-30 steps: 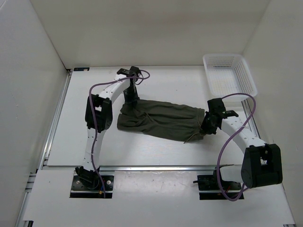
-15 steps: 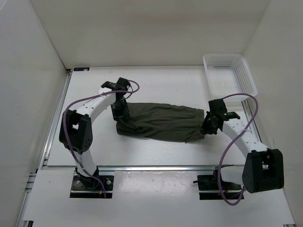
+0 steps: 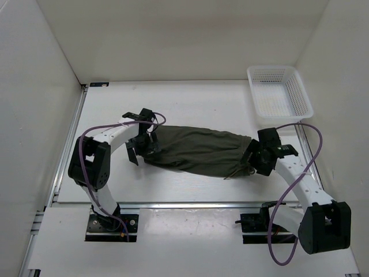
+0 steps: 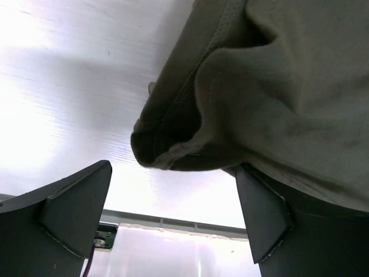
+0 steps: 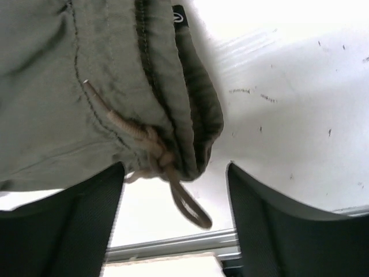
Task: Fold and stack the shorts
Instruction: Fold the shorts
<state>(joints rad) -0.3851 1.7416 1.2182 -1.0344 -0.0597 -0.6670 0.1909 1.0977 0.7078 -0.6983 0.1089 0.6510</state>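
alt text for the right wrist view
Olive-green shorts fill the upper left, their waistband edge and knotted beige drawstring showing between the wide-apart dark fingers of the right gripper. White table lies to the right.

The shorts (image 3: 196,151) lay stretched left to right across the middle of the table (image 3: 190,101), with the left gripper (image 3: 141,147) at their left end and the right gripper (image 3: 255,158) at their right end. The drawstring (image 5: 151,144) trailed from the right end toward the near edge. The basket (image 3: 278,92) sat in the far right corner, behind that end and apart from the shorts.
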